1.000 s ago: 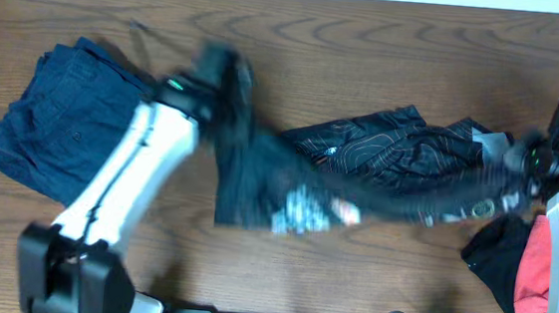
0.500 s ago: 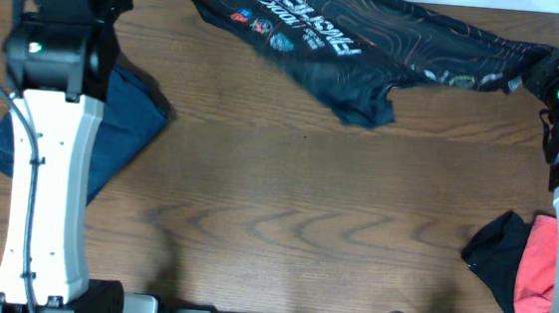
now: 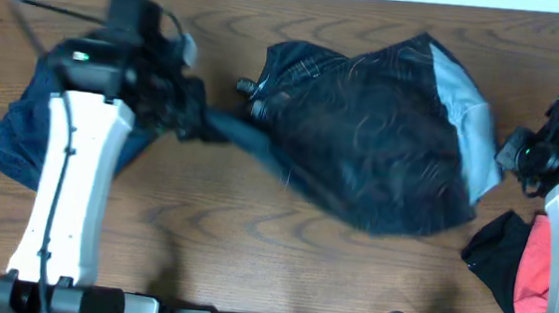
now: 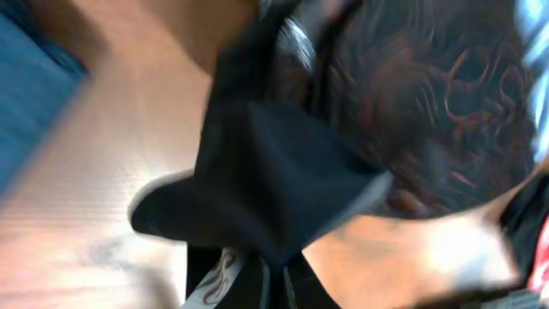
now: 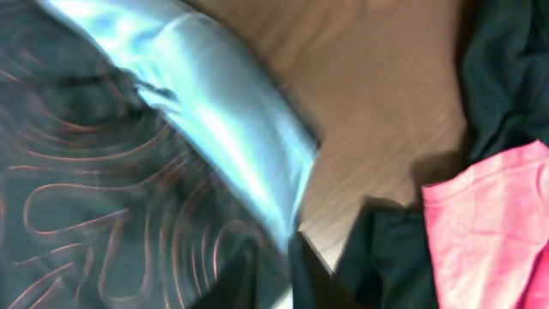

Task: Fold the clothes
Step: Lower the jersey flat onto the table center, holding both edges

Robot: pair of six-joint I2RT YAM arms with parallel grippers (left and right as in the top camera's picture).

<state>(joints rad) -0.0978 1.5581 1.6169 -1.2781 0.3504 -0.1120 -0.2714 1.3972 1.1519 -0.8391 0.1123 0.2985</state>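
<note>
The black jersey (image 3: pixel 360 143) with thin orange contour lines lies spread across the middle of the table, blurred by motion, its pale inner lining (image 3: pixel 459 96) turned up at the right. My left gripper (image 3: pixel 200 122) is shut on the jersey's left corner, and dark cloth (image 4: pixel 283 172) bunches right at its jaws (image 4: pixel 274 279). My right gripper (image 3: pixel 508 154) is at the jersey's right edge. In the right wrist view its fingers stand close together (image 5: pixel 292 266), with the pale lining (image 5: pixel 232 129) running down between them.
A folded navy garment (image 3: pixel 16 141) lies at the left, partly under my left arm. A coral-red garment (image 3: pixel 532 271) on a black one (image 3: pixel 496 259) sits at the front right, beside my right arm. Bare wood shows along the front.
Half a second ago the jersey hung stretched between both grippers over the far edge. It has come down toward the table's middle and spread out, and both grippers have moved nearer.
</note>
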